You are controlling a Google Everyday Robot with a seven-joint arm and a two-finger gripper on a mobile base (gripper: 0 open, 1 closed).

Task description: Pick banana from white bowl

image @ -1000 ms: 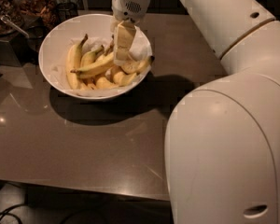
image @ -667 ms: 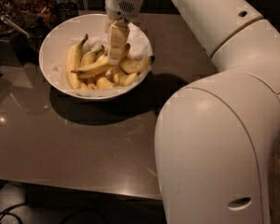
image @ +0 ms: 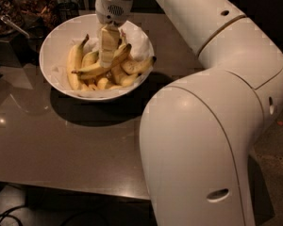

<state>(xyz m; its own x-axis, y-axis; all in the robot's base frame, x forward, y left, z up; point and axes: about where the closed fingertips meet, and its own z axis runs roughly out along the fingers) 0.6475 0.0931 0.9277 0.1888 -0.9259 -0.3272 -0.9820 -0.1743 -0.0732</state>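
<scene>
Lying across the middle of the white bowl (image: 53, 60), the banana (image: 91, 70) runs long and gently curved from a dark tip at the left up toward the far right, its yellow skin browned in patches. The claw (image: 106, 62) hangs straight down onto its middle, and whether it is clamped or apart I cannot tell. Shorter bananas (image: 75, 62) crowd beside and under it. The bowl sits far left on the brown bench (image: 61, 140), and the bulky white arm (image: 203, 126) fills the near right.
</scene>
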